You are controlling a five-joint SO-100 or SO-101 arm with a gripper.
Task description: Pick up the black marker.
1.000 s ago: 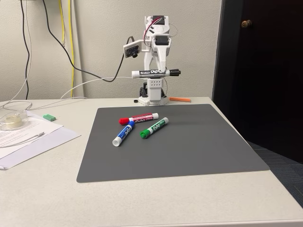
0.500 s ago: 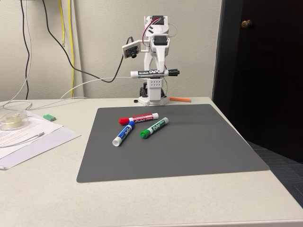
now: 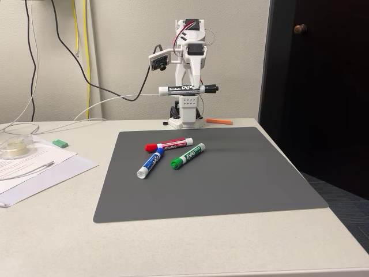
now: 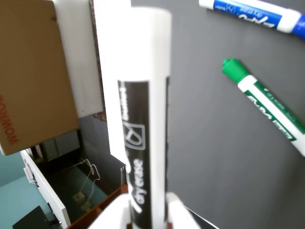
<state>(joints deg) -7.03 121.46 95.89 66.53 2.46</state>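
- In the fixed view, the near strip of the table (image 3: 190, 248) is seen as bare pale surface up to its near edge; its right edge runs beside a dark door (image 3: 323, 86).
- At the far left, sheets of paper (image 3: 34, 167) are laid on the table, with a small clear dish (image 3: 12, 147) and a little green piece (image 3: 60, 142) beyond them.
- A grey mat (image 3: 230, 184) is spread over the middle of the table; its near half and its right side are left open, and its right edge lies close to the table's right edge.
- Three markers are grouped on the far-left part of the mat: the blue-capped marker (image 3: 150, 162) nearest, the green-capped marker (image 3: 188, 156) to its right, the red-capped marker (image 3: 169, 143) just behind. The blue and red ones appear to touch at their caps; the green one lies apart.
- In the wrist view, the blue-capped marker (image 4: 252, 14) and the green-capped marker (image 4: 267, 109) are seen on the mat well below.
- Beyond the mat's far edge, an orange piece (image 3: 219, 121) lies on the table beside the arm's base.
- The black marker (image 3: 188, 89) is held level, well above the table, at the far side in front of the white arm (image 3: 190, 57); its black cap points right.
- The claw (image 3: 194, 88) is pinched on the black marker's barrel (image 4: 143, 143), near its middle.
- Cables (image 3: 81, 57) hang down the far wall to the left of the arm.
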